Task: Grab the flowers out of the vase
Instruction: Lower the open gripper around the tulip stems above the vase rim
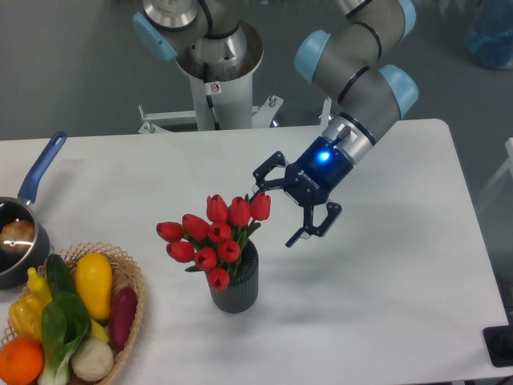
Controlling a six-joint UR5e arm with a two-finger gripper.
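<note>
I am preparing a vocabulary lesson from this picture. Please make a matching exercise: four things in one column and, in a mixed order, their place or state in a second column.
1. flowers
2. gripper
3. saucepan
4. wicker basket

a. open, just right of the red buds
b. at the table's left edge, blue handle
c. standing in the vase
d. holding vegetables, front left

Pairs: 1-c, 2-a, 3-b, 4-d

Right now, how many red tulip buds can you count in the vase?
10 buds in the flowers: three on top near the open gripper, three at left, three in the middle, one lowest over the vase rim. More may be hidden behind them.
</note>
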